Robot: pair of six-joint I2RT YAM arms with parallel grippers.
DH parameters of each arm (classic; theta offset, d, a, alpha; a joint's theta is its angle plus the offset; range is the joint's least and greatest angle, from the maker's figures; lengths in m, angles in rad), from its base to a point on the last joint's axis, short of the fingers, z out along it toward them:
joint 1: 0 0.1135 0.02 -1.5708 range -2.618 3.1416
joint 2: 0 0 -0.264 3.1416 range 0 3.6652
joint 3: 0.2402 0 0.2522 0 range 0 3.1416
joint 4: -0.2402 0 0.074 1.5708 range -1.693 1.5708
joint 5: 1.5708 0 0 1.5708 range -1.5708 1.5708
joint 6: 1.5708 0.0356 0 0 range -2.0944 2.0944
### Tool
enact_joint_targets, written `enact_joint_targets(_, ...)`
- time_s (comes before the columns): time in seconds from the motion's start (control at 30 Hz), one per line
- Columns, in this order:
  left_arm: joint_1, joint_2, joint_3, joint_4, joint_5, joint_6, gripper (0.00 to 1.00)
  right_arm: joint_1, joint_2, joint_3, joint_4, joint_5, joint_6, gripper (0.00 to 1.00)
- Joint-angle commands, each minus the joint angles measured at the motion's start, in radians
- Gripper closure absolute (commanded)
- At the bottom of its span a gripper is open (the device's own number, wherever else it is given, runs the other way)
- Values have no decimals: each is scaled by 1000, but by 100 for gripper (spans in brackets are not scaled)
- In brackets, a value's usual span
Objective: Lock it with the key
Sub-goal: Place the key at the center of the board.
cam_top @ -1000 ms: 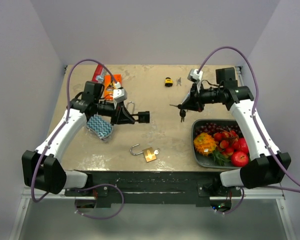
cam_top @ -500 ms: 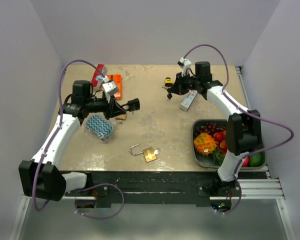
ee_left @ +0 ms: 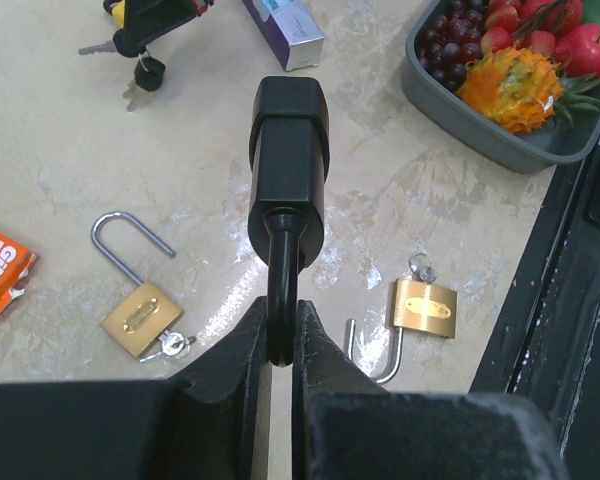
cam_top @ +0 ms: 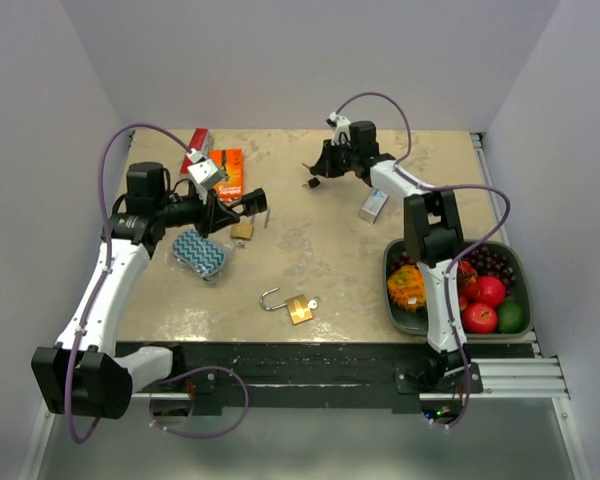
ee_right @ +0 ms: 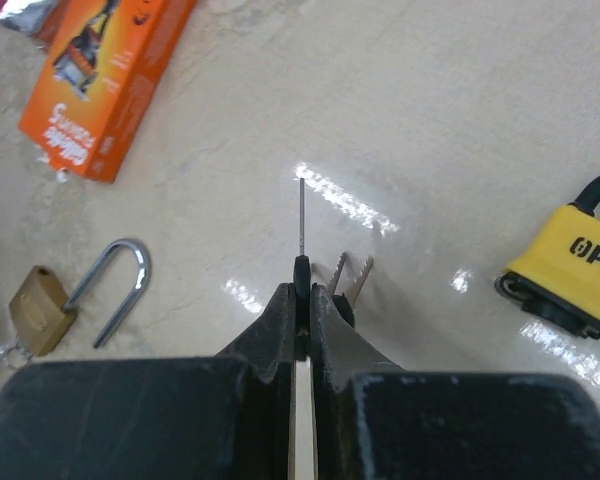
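Left hand point(ee_left: 280, 325) clamped on the black padlock point(ee_left: 288, 150), by what looks like its shackle, above the tabletop point(ee_left: 60, 180) just right of the orange box point(cam_top: 227, 172). Right hand point(ee_right: 301, 295) pinched tight on the key point(ee_right: 301, 215), blade pointing outward, farther right of that box, apart from the padlock.

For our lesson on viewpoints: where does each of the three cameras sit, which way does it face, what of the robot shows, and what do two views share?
Top: above and behind the bases, looking down on the table; left arm and right arm show.
Left wrist: on the left arm, looking along the shut left pincer at the black padlock it holds.
Right wrist: on the right arm, looking along the shut right pincer at the key it holds.
Shared: the orange box shows in top and right wrist views.
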State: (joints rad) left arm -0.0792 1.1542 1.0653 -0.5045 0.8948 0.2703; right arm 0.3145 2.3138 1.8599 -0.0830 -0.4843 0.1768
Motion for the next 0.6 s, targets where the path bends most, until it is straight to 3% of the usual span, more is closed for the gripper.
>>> enact_joint_targets(0.0,15,-42,19,38,29,-16,100,-3,79,131,46,58,56,100)
enact_joint_targets(0.57,18,-34,-13,49,30,-8,100,-3,219,268,109,220,30,100)
